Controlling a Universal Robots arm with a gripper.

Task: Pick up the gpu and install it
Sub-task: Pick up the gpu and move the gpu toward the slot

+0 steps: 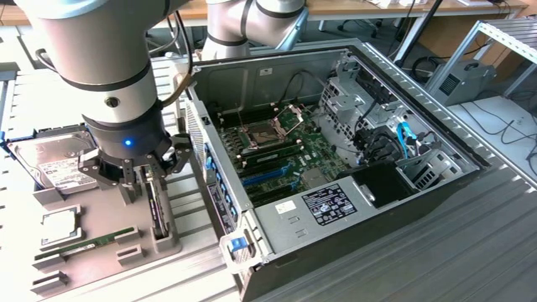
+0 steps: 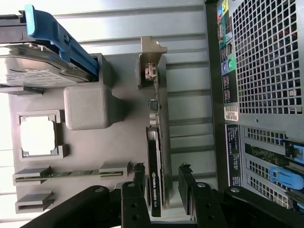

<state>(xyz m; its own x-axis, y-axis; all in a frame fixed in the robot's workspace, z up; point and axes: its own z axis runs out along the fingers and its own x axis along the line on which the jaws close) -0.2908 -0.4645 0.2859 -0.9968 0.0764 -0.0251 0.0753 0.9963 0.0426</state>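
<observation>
Pick-up step, install not begun: gripper (image 1: 138,185) (image 2: 161,178) hangs w/ jaws wide, one finger either side of the gpu (image 1: 155,214) (image 2: 159,128), which stands on edge in the gray tray (image 1: 100,220) just beside the PC case (image 1: 336,207). A clean grab prob. needs fingers squared to the thin card.

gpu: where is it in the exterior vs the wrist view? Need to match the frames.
Exterior view: the gpu stands on edge in the grey holder at the exterior view's left, under the gripper.
Wrist view: the gpu is on edge, its dark end between the open gripper's fingers, with gaps on either side.
Shared landmark: the hard drive in the same holder.
</observation>
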